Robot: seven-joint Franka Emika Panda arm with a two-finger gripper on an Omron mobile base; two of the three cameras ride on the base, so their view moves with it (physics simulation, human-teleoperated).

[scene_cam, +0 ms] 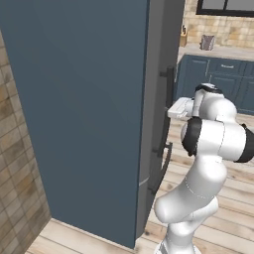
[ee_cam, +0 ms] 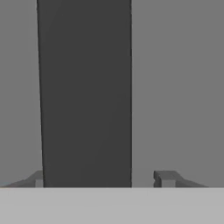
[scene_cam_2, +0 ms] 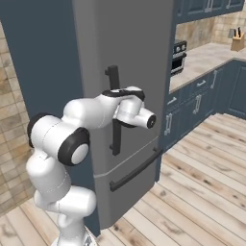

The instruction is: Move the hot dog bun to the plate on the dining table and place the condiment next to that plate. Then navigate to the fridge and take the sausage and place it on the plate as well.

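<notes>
Fridge (scene_cam: 156, 99), a tall grey metallic unit with dark vertical bar handles and a lower drawer, stands directly ahead of the arm in the left base view, flanked by a dark blue side panel (scene_cam: 74, 109). The white hand reaches level toward the dark vertical bar handle (scene_cam: 169, 84) on the upper door; the fingers themselves are hidden behind the wrist from this side.

Right base view: the same grey door front, with the dark handle (scene_cam_2: 114, 110) running down past the hand. The gripper (scene_cam_2: 113, 103) sits at the handle, its tips concealed by the wrist body, so contact cannot be judged here. Below it lies the drawer's slanted dark bar (scene_cam_2: 137, 169). To the right, dark blue cabinets (scene_cam_2: 192, 103) under a beige counter (scene_cam_2: 202, 57).

Hand view: the dark bar (ee_cam: 85, 94) fills the space between the two finger tips, standing upright against the grey door. The left tip (ee_cam: 38, 179) lies just at the bar's edge; the right tip (ee_cam: 164, 178) stands apart from it with a visible gap. Fingers are spread around the handle, not clamped onto it.
</notes>
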